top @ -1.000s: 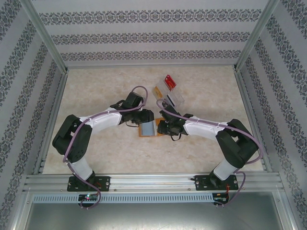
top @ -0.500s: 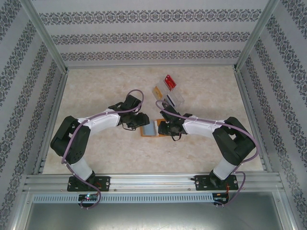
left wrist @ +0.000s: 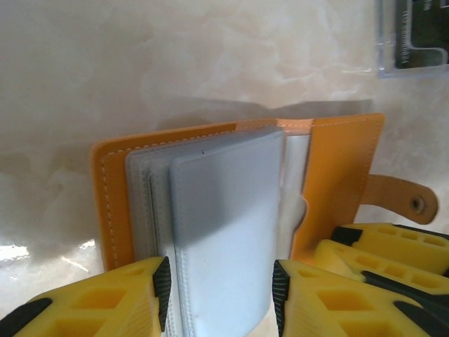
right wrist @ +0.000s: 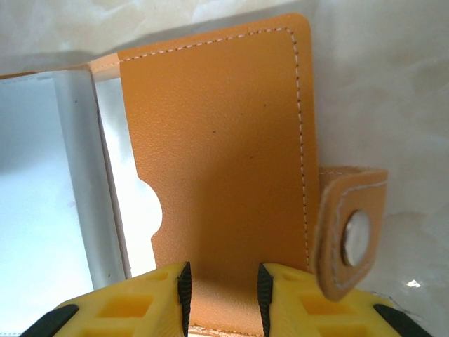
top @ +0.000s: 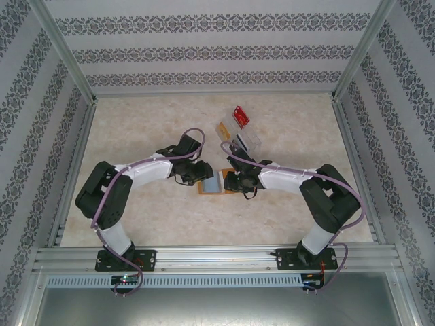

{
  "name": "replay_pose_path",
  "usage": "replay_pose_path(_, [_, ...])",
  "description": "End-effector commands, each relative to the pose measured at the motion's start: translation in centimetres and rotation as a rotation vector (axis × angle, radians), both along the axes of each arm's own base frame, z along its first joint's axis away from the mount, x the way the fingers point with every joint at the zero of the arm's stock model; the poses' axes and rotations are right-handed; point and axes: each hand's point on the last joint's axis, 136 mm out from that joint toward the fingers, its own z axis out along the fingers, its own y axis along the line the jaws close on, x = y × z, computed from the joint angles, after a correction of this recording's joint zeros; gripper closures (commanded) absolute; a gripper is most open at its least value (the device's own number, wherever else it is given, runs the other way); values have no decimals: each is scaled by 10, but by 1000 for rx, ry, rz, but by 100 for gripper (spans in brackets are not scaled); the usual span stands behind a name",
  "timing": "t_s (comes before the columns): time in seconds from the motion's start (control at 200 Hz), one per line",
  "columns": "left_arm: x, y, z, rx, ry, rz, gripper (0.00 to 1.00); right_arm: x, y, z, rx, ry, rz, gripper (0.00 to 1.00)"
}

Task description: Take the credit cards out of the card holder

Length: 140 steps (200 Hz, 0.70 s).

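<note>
So, near end first. My left fingers point(left wrist: 221, 295) are roughly half open above the stack of grey see-through pocket pages point(left wrist: 224, 210). The pads aren't gripping its side edges, so I wouldn't call that a hold yet. My right fingers point(right wrist: 223, 291) are part open over the near edge of the right-hand orange leather cover flap point(right wrist: 224, 140).

The small flat orange-tan bifold card holder point(top: 212, 185) lies open mid-desk between my two arms.

My worries:
- Those pages look slick, so a later tug could let them slide out of my left pads.
- If a later right pinch slips off the cover, the whole card holder comes up with the pages.
- Pulling too hard against the spine could tear the pages.
- The little side tab with the snap point(right wrist: 351, 235) sits just right of my right fingers and could snag.

I can't tell if any pocket has a card in it.

Farther out on the pale marbled desk point(top: 149, 129), thin dark grey credit cards point(left wrist: 421, 31) lie in a clear plastic rectangular tray point(top: 248, 141). A careless swing could knock it. A small flat red card point(top: 240, 117) lies just beyond.
</note>
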Motion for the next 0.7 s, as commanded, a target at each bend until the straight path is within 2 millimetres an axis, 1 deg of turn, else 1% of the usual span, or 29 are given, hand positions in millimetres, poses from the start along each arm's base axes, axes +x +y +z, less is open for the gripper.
replay_pose_path(0.0, [6, -1, -4, -3, 15, 21, 55, -8, -7, -16, -37, 58, 9, 66])
replay_pose_path(0.055, [7, -5, -4, -21, 18, 16, 55, -7, -7, -17, -36, 61, 10, 67])
replay_pose_path(0.105, [7, -7, -4, -32, 20, 11, 56, -7, -7, -18, -35, 65, 10, 69])
replay_pose_path(0.22, [7, -8, -7, -28, 37, 10, 56, -9, -7, -22, -35, 76, 9, 69])
replay_pose_path(0.335, [5, -7, -12, -18, 65, 13, 53, -10, -7, -25, -37, 85, 7, 69])
replay_pose_path(0.42, [5, -11, -12, -35, 75, 4, 53, -10, -7, -27, -37, 88, 7, 69])
replay_pose_path(0.51, [6, -19, -8, -76, 68, -11, 53, -10, -6, -28, -32, 91, 8, 69])
replay_pose_path(0.694, [12, -34, 10, -159, 32, -64, 54, -9, -5, -28, -20, 91, 6, 69])
